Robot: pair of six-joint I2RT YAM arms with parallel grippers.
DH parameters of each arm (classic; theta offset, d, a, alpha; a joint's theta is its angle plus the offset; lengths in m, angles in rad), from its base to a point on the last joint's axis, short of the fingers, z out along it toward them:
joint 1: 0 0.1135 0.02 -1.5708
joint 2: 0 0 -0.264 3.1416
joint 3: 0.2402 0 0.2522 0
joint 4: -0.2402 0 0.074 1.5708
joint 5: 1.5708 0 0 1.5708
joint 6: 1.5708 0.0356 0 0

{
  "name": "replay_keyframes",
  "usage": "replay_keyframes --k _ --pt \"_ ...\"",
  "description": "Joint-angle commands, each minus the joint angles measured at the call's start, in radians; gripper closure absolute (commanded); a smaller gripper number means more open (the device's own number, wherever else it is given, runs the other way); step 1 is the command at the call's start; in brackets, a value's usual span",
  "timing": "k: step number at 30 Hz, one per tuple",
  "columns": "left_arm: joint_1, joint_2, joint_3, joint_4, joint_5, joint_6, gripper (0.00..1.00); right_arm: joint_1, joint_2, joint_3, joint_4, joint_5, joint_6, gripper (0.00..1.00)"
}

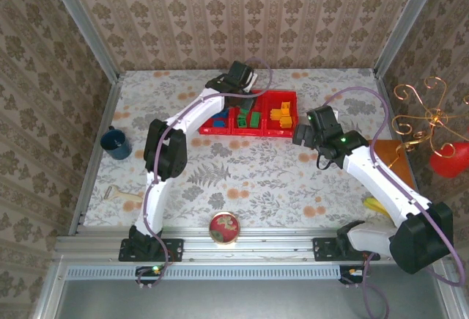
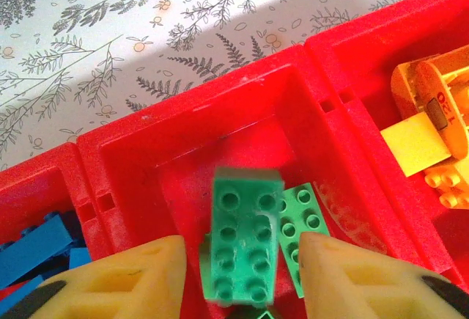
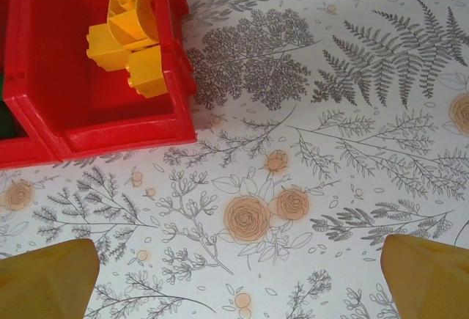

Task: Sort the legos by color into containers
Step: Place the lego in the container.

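The red tray [image 1: 249,132] of three compartments lies at the back of the table. Blue legos [image 1: 220,121] fill its left compartment, green ones [image 1: 250,119] the middle, orange ones [image 1: 281,116] the right. My left gripper [image 2: 242,253] hangs open over the middle compartment [image 2: 183,180]. A blurred green brick [image 2: 245,242] sits between its fingers with a gap on either side, next to a flat green plate [image 2: 304,224]. My right gripper [image 3: 238,260] stands wide open over bare cloth, just right of the tray [image 3: 110,132] and its orange legos [image 3: 132,37].
A dark blue cup [image 1: 116,143] stands at the left, a small round dish [image 1: 225,228] at the near edge, a yellow banana [image 1: 374,204] by the right arm. A gold wire stand with a red ornament [image 1: 448,159] is at the far right.
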Motion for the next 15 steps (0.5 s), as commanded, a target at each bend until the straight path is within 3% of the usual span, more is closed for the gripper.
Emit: replay_keyframes --k 1,8,15 --pt "0.002 0.001 0.033 -0.025 -0.007 -0.022 0.52 0.004 -0.019 -0.008 -0.010 0.036 0.023 0.00" --pt "0.000 -0.080 -0.009 -0.010 -0.006 -0.034 0.46 0.004 -0.037 -0.015 -0.007 0.045 0.020 0.00" --pt "0.000 -0.321 -0.254 0.114 -0.058 -0.049 0.39 0.004 -0.076 -0.040 0.006 0.087 0.014 0.00"
